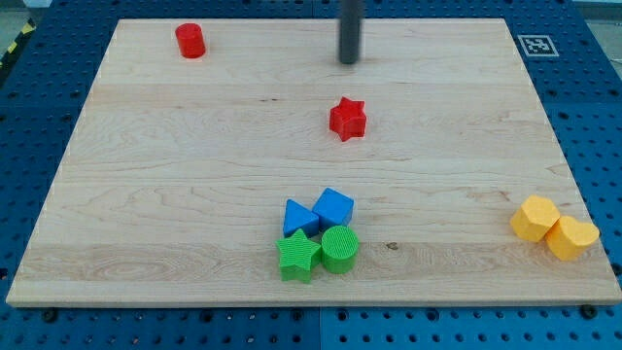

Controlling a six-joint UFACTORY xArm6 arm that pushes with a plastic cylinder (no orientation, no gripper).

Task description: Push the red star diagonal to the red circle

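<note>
No pincer, only my tip (350, 60), above the red star (347, 119) in view, apart

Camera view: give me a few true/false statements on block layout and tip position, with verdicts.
1. My tip touches the red star. False: it stands apart from the star, toward the view's top.
2. The red circle sits near the board's top left corner. True.
3. The two yellow blocks lie at the view's left. False: they are at the right edge.
4. The green star and green circle sit side by side, just below the two blue blocks. True.
</note>
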